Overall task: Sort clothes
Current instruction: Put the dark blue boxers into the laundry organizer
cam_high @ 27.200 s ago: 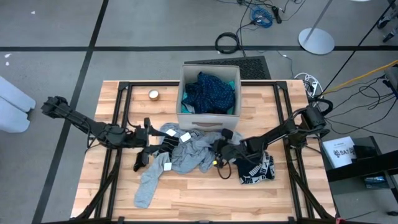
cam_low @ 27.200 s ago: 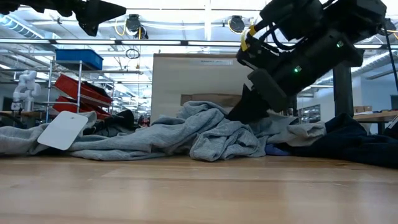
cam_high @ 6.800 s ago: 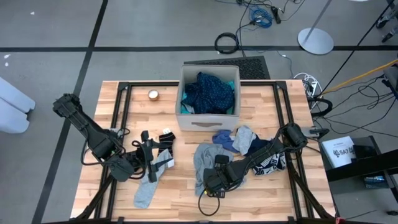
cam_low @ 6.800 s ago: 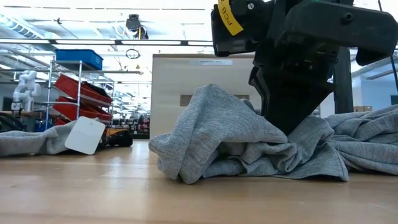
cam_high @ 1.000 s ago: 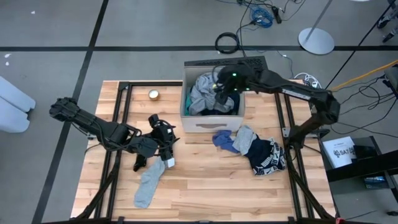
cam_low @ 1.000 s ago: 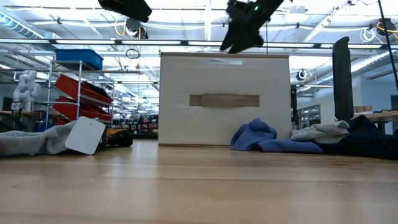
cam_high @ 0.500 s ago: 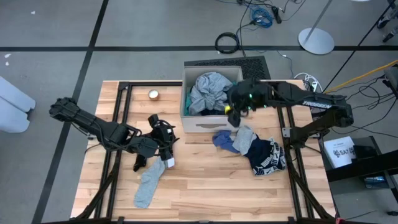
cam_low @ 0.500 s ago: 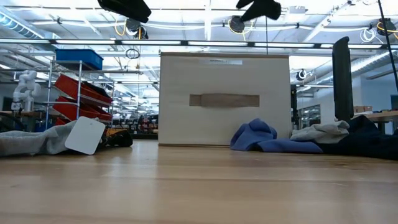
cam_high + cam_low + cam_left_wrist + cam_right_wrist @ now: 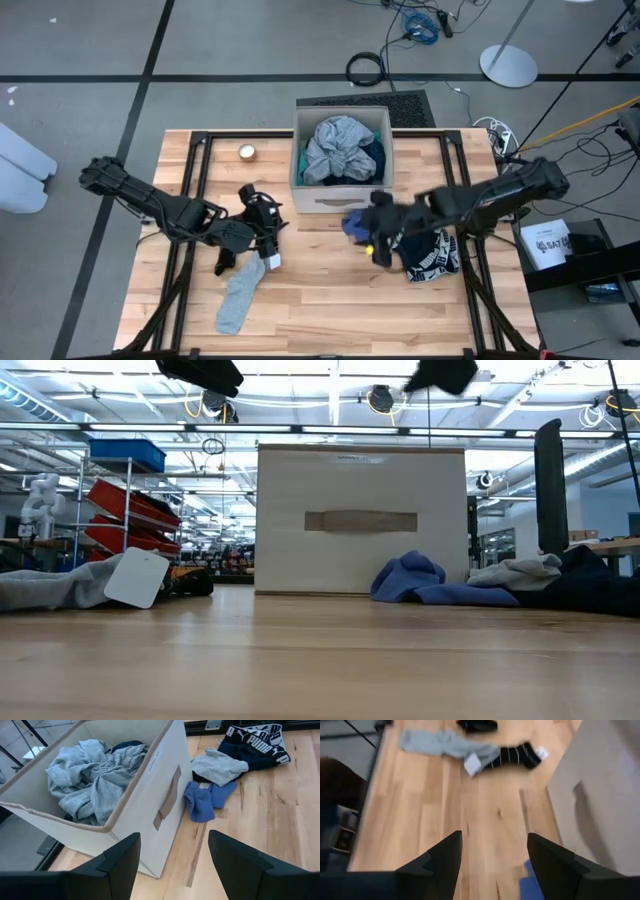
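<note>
A grey garment [image 9: 335, 150] lies heaped in the beige box [image 9: 338, 198] at the table's far middle, over a dark blue piece. In front of the box a blue cloth [image 9: 200, 802], a small grey cloth [image 9: 217, 767] and black-and-white patterned shorts [image 9: 432, 258] lie on the wood. My right gripper [image 9: 378, 238] hangs open above the blue cloth, nothing between its fingers [image 9: 493, 837]. Left of the box my left gripper [image 9: 265, 215] stays open and empty in the air [image 9: 172, 837], over a striped black sock [image 9: 517, 756] and a grey sock [image 9: 238, 298].
A small round object [image 9: 247, 152] sits at the far left of the table. Black frame rails [image 9: 190, 190] run along both sides. A white tag [image 9: 135, 575] stands up beside the socks. Bare wood [image 9: 330, 310] stretches along the near edge.
My right gripper has swung away from above the box toward the table's near edge and now hangs over the blue cloth in front of the box. It has opened and is empty. The grey garment rests in the box.
</note>
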